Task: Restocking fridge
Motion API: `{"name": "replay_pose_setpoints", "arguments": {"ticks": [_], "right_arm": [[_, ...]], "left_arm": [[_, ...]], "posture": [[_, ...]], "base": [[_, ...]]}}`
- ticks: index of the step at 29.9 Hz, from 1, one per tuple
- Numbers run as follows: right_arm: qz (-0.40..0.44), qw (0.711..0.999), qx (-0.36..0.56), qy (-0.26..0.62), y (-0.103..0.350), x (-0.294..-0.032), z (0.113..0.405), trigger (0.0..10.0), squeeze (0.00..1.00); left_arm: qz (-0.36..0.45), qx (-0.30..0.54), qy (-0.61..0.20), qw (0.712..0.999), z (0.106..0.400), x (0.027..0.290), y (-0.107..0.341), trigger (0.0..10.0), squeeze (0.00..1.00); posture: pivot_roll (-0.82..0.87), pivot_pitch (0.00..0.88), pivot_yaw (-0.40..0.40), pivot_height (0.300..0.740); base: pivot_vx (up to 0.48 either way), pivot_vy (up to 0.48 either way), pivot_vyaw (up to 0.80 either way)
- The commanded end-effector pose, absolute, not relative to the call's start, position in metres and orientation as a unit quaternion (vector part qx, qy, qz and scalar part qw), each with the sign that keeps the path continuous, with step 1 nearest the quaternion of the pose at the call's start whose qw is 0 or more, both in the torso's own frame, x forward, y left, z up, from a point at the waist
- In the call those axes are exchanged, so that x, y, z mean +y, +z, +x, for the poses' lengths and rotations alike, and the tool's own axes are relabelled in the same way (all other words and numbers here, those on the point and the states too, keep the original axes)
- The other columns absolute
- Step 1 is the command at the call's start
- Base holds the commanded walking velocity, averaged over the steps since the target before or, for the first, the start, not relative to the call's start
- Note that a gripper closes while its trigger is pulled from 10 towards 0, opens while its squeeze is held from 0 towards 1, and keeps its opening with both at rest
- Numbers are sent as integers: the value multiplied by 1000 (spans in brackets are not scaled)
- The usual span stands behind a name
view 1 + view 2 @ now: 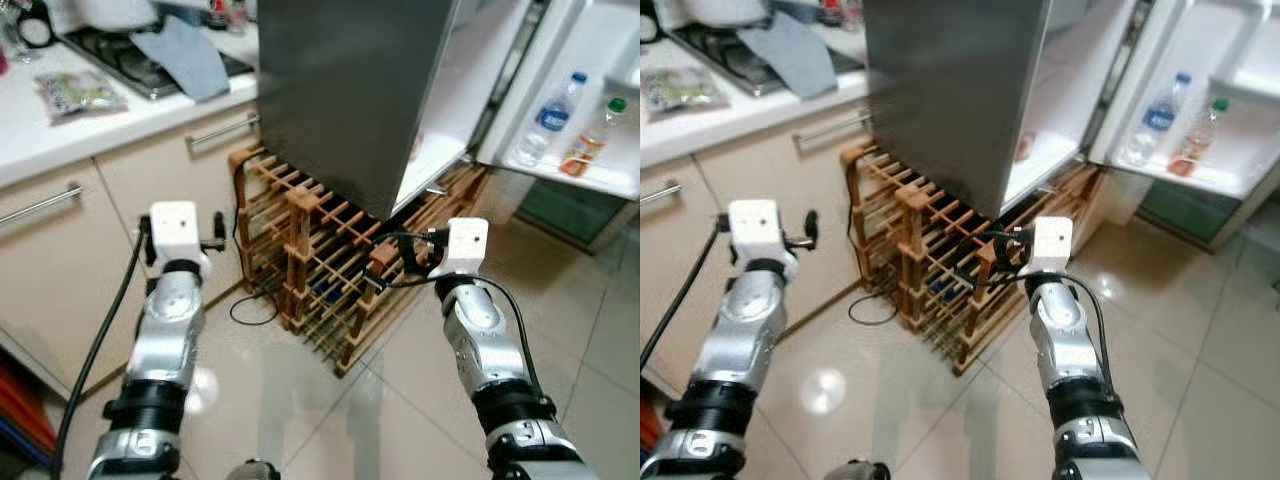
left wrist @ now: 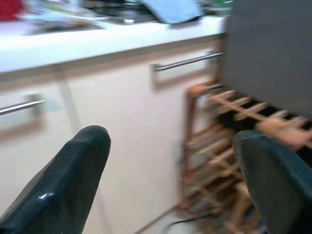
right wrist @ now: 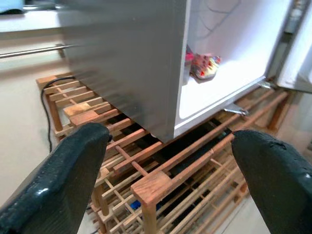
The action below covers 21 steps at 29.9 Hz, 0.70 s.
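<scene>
The grey fridge (image 1: 340,90) stands on a wooden lattice rack (image 1: 320,260), with its door (image 1: 590,180) swung open to the right. The door shelf holds a clear water bottle (image 1: 548,118) and a green-capped bottle (image 1: 592,140). A colourful packet (image 3: 204,66) lies on the fridge's white bottom shelf. My left gripper (image 1: 182,243) hangs open and empty before the cream cabinets, left of the rack. My right gripper (image 1: 398,262) is open and empty, low in front of the rack and just below the fridge's open corner.
A white counter (image 1: 60,135) at the left carries a stove, a grey cloth (image 1: 185,55) and a food packet (image 1: 80,92). Cabinet handles (image 1: 222,130) jut out. A black cable (image 1: 252,305) loops on the tiled floor beside the rack. A green object (image 1: 565,210) sits under the door.
</scene>
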State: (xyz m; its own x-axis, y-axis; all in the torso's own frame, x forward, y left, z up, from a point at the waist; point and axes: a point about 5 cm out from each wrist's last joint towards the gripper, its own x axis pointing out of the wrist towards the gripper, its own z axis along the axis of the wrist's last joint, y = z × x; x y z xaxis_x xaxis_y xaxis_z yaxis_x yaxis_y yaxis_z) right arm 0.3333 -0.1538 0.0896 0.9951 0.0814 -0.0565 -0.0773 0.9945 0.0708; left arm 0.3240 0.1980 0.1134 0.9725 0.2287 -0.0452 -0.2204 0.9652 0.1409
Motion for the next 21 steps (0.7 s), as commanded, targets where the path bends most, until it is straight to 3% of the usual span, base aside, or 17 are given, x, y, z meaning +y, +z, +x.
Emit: {"name": "replay_pose_setpoints", "arguments": {"ticks": [1, 5, 21], "right_arm": [[25, 999, 32, 30, 89, -162, 334, 10000, 118], [30, 998, 39, 33, 86, -160, 334, 10000, 137], [38, 995, 40, 85, 82, -144, 331, 10000, 243]], "left_arm": [[70, 32, 102, 992, 323, 189, 112, 10000, 0], [28, 33, 91, 995, 323, 186, 111, 10000, 0], [38, 4, 66, 997, 323, 177, 120, 10000, 0]], "posture": [[-22, 0, -7, 740], [-17, 0, -8, 740], [-19, 0, -10, 740]], "base": [[0, -480, 581], [0, -242, 578], [0, 0, 545]]}}
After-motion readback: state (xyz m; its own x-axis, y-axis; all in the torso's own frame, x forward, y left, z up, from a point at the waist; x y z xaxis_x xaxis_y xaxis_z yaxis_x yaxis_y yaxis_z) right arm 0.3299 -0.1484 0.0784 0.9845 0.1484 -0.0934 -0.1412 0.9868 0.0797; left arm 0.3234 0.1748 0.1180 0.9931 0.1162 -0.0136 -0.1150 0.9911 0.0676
